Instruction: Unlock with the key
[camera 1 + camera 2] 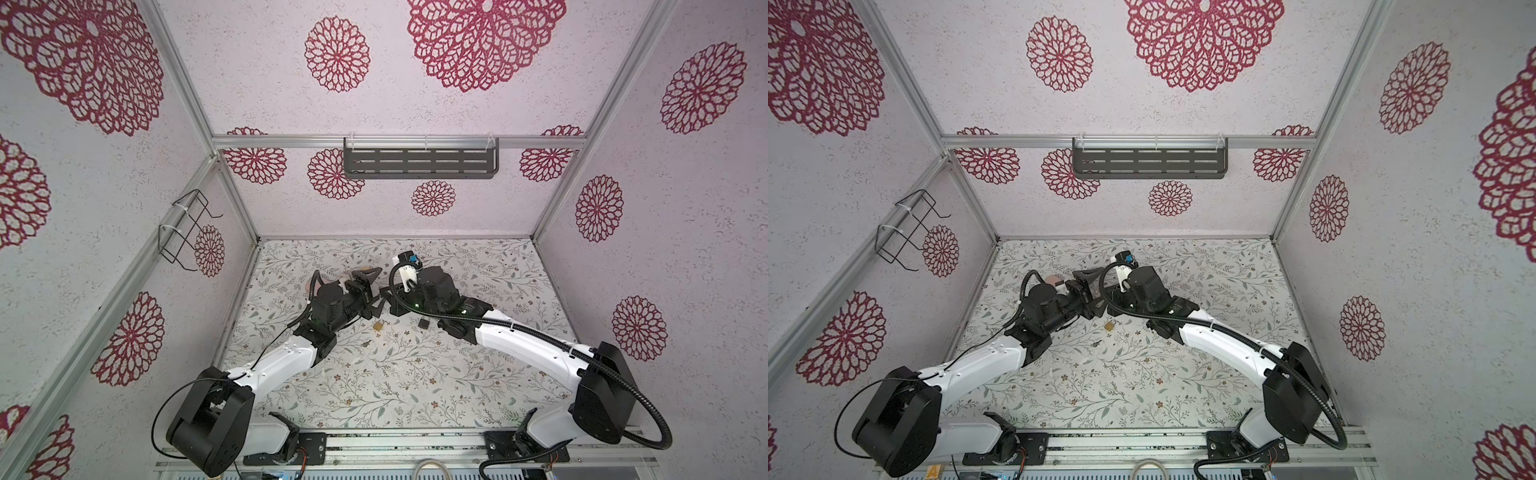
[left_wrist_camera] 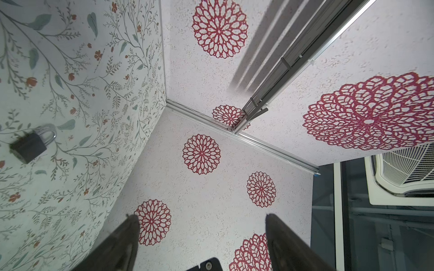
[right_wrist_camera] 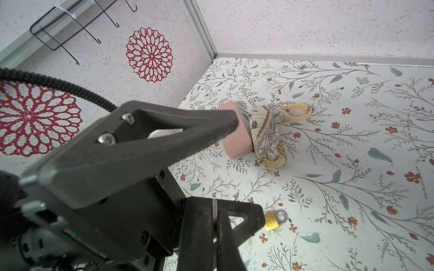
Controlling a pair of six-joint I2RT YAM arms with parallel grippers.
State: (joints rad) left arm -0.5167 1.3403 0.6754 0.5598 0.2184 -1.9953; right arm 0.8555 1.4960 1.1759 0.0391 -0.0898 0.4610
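Here, above the flowered table (image 1: 415, 386), the left gripper (image 2: 200, 217) stands wide apart with nothing between its fingers, and the right gripper (image 3: 216, 225) is pressed closed. The brass padlock (image 1: 378, 325) lies on the table near both grippers. The small key (image 1: 366, 343) lies just beside it, untouched.

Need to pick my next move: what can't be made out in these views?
- Right pincer, right wrist view: shut, a thin silver line between its pads; edge-on, unclear whether a key.
- Small dark item on the table, both top views: too small to confirm as a key.
- Brass padlock, right wrist view: keyhole not visible.
- Dark padlock, left wrist view: soft focus, keyhole unreadable.
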